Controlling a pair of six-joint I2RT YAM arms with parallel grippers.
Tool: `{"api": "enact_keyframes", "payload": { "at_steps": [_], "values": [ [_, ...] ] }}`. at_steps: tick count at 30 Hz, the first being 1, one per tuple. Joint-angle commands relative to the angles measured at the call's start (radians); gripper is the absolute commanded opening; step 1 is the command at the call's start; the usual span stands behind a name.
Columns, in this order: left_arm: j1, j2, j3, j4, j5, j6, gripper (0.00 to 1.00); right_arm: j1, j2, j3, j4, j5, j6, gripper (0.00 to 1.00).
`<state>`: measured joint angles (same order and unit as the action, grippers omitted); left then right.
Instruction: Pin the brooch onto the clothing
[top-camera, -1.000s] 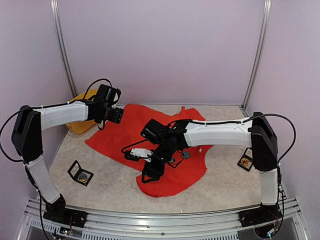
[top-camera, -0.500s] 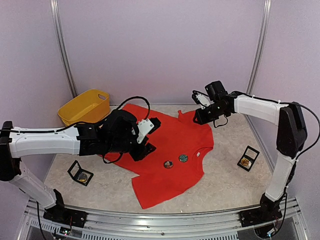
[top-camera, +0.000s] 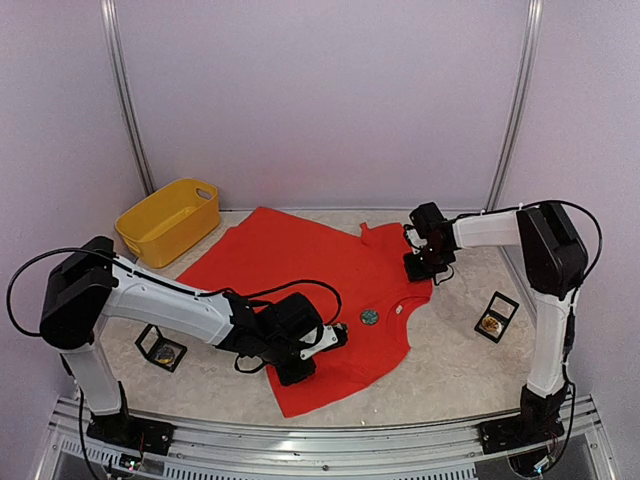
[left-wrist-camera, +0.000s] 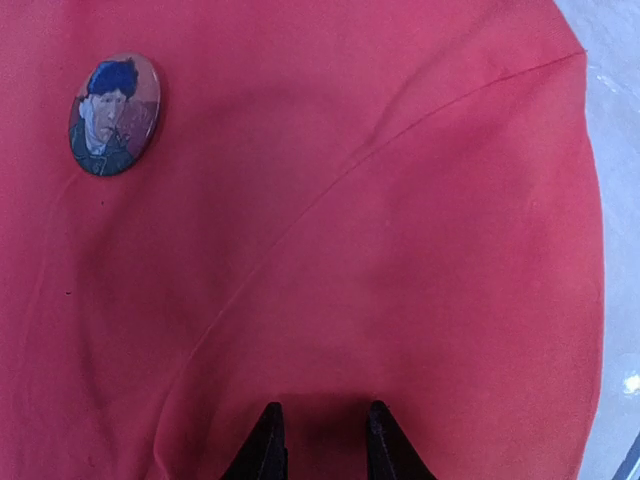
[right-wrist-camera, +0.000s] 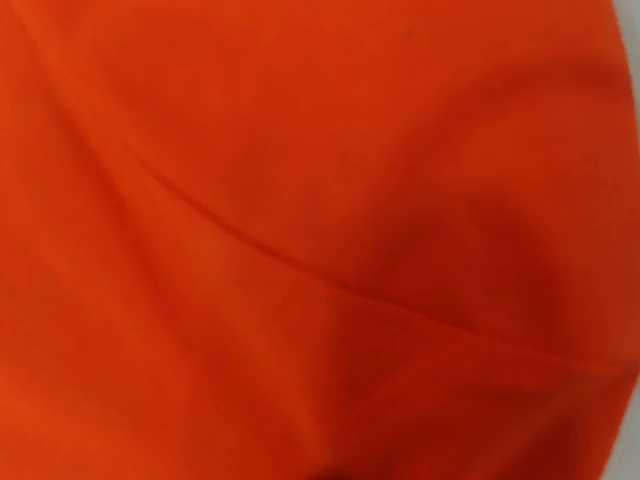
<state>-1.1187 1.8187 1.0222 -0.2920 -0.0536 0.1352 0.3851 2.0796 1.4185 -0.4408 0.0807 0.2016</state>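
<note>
1. Left tool (left-wrist-camera: 320, 440) narrowly parted, tips on red T-shirt (top-camera: 280, 260) spread over table (top-camera: 450, 340): closing could drag cloth, shifting brooch (left-wrist-camera: 113, 113) (lying near collar).
2. Right tool (top-camera: 419, 264): grip state cannot tell; may snag cloth.

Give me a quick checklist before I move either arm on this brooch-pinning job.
1. Red short-sleeved T-shirt spread out: ok, only soft creases.
2. Round portrait brooch in sight: ok, it lies on the cloth at the upper left of the left wrist view.
3. Left end effector free: ok, jaws slightly apart over bare cloth, apart from the brooch.
4. Brooch pinned through the cloth: cannot tell, its back is hidden.
5. Right end effector state: cannot tell if it is open or shut, or if it grips cloth. Its camera shows only blurred red cloth, and the top view puts it at the shirt's edge.
</note>
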Motion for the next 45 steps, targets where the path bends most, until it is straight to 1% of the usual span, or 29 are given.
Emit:
{"api": "enact_keyframes", "payload": {
  "at_steps": [1,4,7,9,12,15,16,19,22,23,25,27,29,32,35,40,43,45],
  "values": [
    [-0.06,0.01,0.0,-0.119,0.081,-0.021,0.25,-0.007,-0.13,-0.216,-0.052,0.074,0.075,0.0],
    [-0.087,0.008,0.0,-0.202,0.158,-0.051,0.26,-0.007,-0.239,-0.342,-0.048,0.042,0.118,0.0],
    [-0.101,-0.015,-0.017,-0.278,0.225,-0.071,0.26,-0.006,-0.337,-0.431,-0.069,0.005,0.146,0.0],
    [-0.107,-0.038,-0.02,-0.316,0.251,-0.073,0.26,-0.006,-0.393,-0.441,-0.102,-0.023,0.141,0.0],
    [-0.102,-0.107,0.004,-0.329,0.265,-0.05,0.29,-0.007,-0.437,-0.367,-0.137,-0.053,0.095,0.0],
    [-0.042,-0.187,0.079,-0.29,0.271,-0.014,0.37,-0.017,-0.4,-0.26,-0.102,-0.025,0.051,0.0],
    [-0.003,-0.201,0.097,-0.261,0.274,-0.014,0.39,-0.026,-0.364,-0.229,-0.083,-0.013,0.034,0.0],
    [0.159,-0.214,0.118,-0.123,0.228,-0.076,0.41,-0.063,-0.228,-0.114,-0.062,0.002,0.013,0.0],
    [0.318,-0.16,0.128,0.004,0.144,-0.231,0.4,-0.103,-0.12,-0.032,-0.028,0.008,0.007,0.0],
    [0.356,-0.115,0.139,0.028,0.119,-0.269,0.4,-0.115,-0.091,-0.011,-0.016,0.002,0.007,0.0],
    [0.412,-0.043,0.167,0.059,0.071,-0.317,0.41,-0.139,-0.039,0.023,0.008,-0.003,0.007,0.0],
    [0.452,0.026,0.175,0.097,0.057,-0.352,0.41,-0.165,0.003,0.038,0.017,0.003,0.011,0.0],
    [0.481,0.076,0.172,0.113,0.012,-0.383,0.41,-0.189,0.026,0.039,0.015,0.017,0.01,0.0],
    [0.508,0.114,0.161,0.082,-0.051,-0.39,0.41,-0.216,0.019,0.008,0.03,0.053,0.011,0.0],
    [0.526,0.134,0.135,0.082,-0.054,-0.387,0.4,-0.231,0.015,0.006,0.028,0.055,0.0,0.0],
    [0.527,0.102,0.125,0.11,-0.06,-0.376,0.41,-0.232,0.007,0.065,-0.022,0.076,-0.032,0.0],
    [0.512,0.057,0.137,0.14,-0.073,-0.334,0.47,-0.226,-0.018,0.141,-0.103,0.078,-0.047,0.0],
    [0.48,0.008,0.135,0.173,-0.135,-0.287,0.54,-0.204,-0.077,0.152,-0.15,0.093,-0.056,0.0]
  ]
}}
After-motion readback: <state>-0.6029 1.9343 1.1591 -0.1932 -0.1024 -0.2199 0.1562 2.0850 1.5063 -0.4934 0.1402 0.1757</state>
